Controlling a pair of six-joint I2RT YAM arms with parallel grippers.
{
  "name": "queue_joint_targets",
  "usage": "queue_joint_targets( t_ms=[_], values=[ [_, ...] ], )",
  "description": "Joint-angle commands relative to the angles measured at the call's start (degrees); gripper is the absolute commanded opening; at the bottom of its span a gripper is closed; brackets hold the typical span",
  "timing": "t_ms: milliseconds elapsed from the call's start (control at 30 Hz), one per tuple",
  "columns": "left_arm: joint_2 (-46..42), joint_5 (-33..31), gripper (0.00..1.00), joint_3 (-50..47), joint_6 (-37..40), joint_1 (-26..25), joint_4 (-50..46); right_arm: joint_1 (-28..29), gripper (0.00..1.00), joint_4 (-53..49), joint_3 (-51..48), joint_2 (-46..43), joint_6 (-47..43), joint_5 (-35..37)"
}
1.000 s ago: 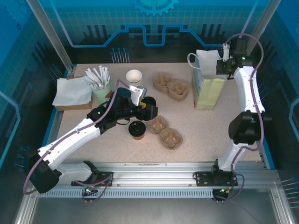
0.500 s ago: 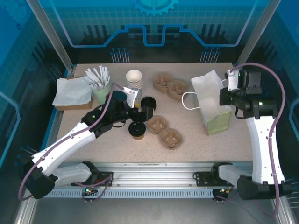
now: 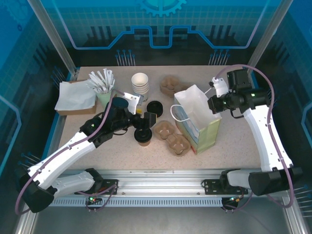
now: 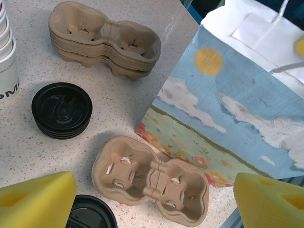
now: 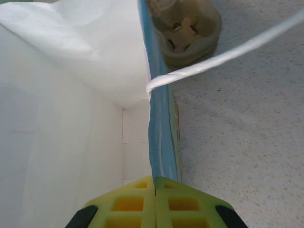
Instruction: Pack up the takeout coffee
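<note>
The takeout coffee [image 3: 143,136] stands upright near the middle of the counter [image 3: 234,146], just left of a pulp cup carrier [image 3: 171,137]. The left claw [image 4: 154,180] hangs over it with its fingers spread wide, gripping nothing. The right claw [image 5: 155,190] is pressed together on the top edge of an open paper bag [image 3: 197,124], which stands right of the carrier.

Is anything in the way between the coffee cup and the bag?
Yes. A cardboard cup carrier lies between the takeout coffee and the paper bag, right beside the bag. The cup could probably go over it.
</note>
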Motion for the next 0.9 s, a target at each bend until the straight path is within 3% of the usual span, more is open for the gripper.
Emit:
queue_joint_targets(
  t_ms=[0, 167, 367, 467, 567, 733, 867],
  values=[
    [-0.92, -1.28, 0.88, -1.0, 1.6, -0.05, -1.15, 0.63, 0.01, 2.89, 2.78, 2.21, -3.11, -5.9],
    [-0.44, -1.53, 0.88, -1.05, 1.73, -0.09, -1.13, 0.58, 0.02, 5.85, 4.64, 6.78, -5.73, -11.0],
    [-0.05, -1.89, 0.88, -1.05, 1.72, -0.03, -0.8, 0.6, 0.06, 8.59, 7.05, 11.89, -6.03, -9.74],
    [0.24, -1.88, 0.88, -0.96, 1.62, -0.02, -0.94, 0.59, 0.2, 7.01, 9.55, 13.94, -6.63, -6.91],
    [0.49, -2.56, 0.88, -0.96, 1.73, 0.0, -1.29, 1.0, 0.42, 5.44, 11.31, 13.3, -4.96, -3.01],
    [-0.51, 0.12, 0.89, -2.66, -0.56, 3.54, -1.45, 4.22, 0.68, 2.94, 11.41, 5.62, 2.8, 12.2],
    [-2.33, 3.71, 0.89, -5.21, -2.67, 7.01, -1.15, 11.54, 0.71, 3.41, 6.94, -3.78, 5.33, 20.35]
  ],
)
